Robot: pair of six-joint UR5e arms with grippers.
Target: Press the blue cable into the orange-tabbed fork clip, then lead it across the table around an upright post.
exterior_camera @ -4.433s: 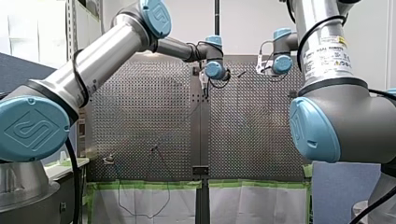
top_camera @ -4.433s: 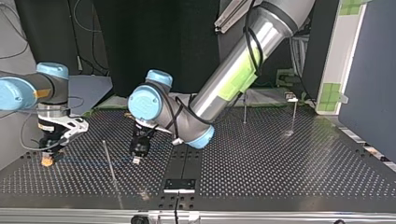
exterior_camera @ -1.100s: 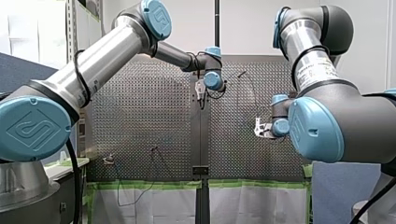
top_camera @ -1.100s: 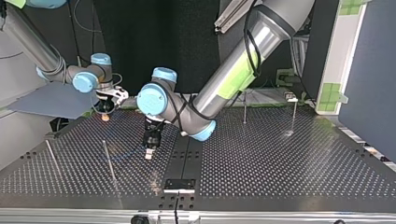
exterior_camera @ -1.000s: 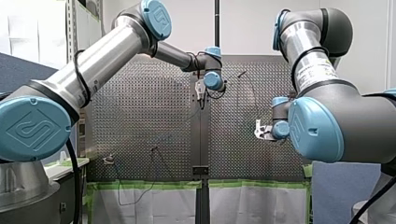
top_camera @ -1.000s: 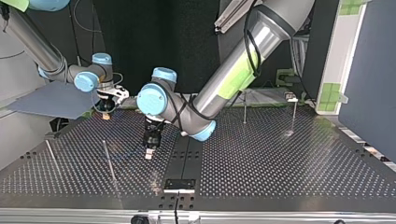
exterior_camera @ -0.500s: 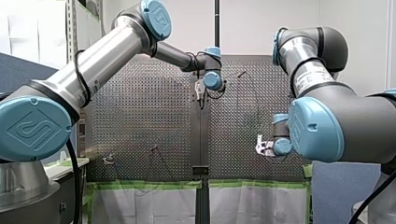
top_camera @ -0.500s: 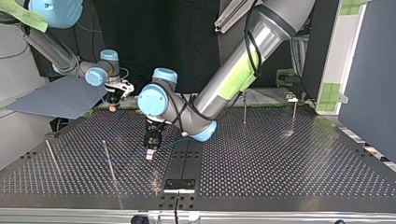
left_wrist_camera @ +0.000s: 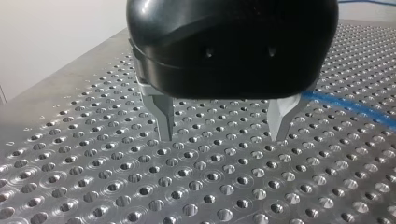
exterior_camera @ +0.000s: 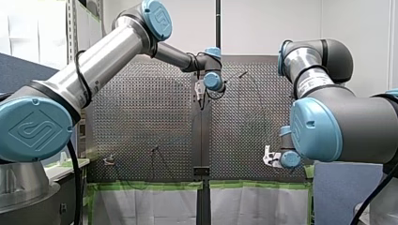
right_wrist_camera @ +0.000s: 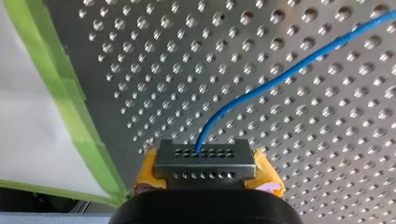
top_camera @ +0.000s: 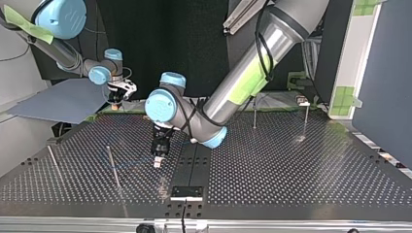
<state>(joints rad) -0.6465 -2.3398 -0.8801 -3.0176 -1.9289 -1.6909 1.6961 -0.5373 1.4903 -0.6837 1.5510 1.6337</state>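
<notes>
Since the top view faces the arms, nearest come two thin upright posts (top_camera: 113, 167) at its left. Next back, my left gripper (top_camera: 157, 161) hangs tip-down just over the perforated table (top_camera: 291, 174), near the inner post. Its wrist view shows the metal fingers (left_wrist_camera: 164, 116) spread with nothing between them, and the blue cable (left_wrist_camera: 348, 106) lying off to one side on the plate. My read: it's poised open there as a guide or hold-down, ready to pin the run while the free end gets led.

Farthest, at the table's far edge, my right gripper (top_camera: 115, 99) holds the orange-tabbed clip with the cable in it. In its wrist view the cable leaves the fingertips and curves away over the holes, with green tape (right_wrist_camera: 70, 93) marking the table edge alongside. It's probably held back there to keep the line taut for routing.

I can't tell whether the cable rounds a post. I can pick out the orange-tabbed fork clip at my right fingertips, with the cable running through it.
</notes>
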